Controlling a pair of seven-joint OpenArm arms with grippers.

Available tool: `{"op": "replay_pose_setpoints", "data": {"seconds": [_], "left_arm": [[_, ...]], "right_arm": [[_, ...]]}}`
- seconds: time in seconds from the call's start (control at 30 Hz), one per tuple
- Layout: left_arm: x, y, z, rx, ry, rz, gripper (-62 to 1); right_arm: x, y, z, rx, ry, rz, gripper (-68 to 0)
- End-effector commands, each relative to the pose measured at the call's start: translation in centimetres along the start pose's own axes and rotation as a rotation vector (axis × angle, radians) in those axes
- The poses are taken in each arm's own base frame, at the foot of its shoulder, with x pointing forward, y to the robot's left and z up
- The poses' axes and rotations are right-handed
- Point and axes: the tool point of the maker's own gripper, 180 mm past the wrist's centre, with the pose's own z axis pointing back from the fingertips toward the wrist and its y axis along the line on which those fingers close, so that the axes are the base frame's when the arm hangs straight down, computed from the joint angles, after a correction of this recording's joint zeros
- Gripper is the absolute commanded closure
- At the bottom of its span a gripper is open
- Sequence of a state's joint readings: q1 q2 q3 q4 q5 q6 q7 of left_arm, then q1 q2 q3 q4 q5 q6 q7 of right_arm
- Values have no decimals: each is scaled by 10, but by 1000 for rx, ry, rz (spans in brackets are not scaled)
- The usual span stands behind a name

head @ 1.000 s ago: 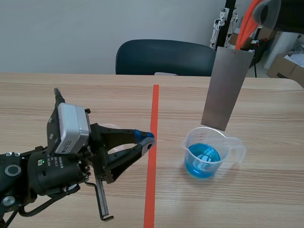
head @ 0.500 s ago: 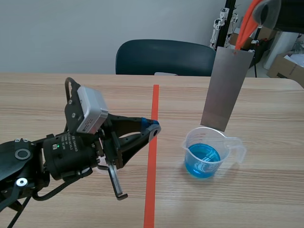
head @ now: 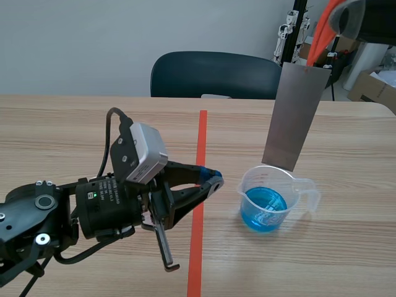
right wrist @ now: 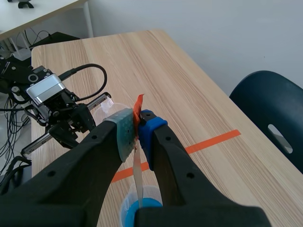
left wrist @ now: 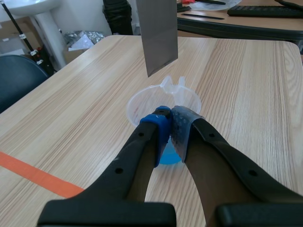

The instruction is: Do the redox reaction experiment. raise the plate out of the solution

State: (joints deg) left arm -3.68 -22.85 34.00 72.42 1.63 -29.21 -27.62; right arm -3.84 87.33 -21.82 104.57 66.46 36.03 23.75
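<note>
Two grippers: right gripper clamps the metal plate, upper right, above the blue-solution beaker; left gripper, lower left, sits clenched.

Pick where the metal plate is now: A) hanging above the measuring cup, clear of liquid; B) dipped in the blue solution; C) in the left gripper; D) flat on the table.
A: the metal plate, in the right gripper, hangs with its lower edge above the measuring cup.
</note>
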Motion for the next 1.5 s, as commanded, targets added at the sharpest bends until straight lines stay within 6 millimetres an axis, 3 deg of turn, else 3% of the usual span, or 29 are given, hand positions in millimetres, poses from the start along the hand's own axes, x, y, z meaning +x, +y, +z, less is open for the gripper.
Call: {"op": "replay_pose_setpoints", "data": {"seconds": [0.0,1.47], "left_arm": [[10,4,-2,8,-37,-5,-27],[7,7,-6,31,-18,8,-27]], "right_arm": [[13,-2,0,-1,-31,18,-2],[12,-2,0,-1,-27,16,-2]]}}
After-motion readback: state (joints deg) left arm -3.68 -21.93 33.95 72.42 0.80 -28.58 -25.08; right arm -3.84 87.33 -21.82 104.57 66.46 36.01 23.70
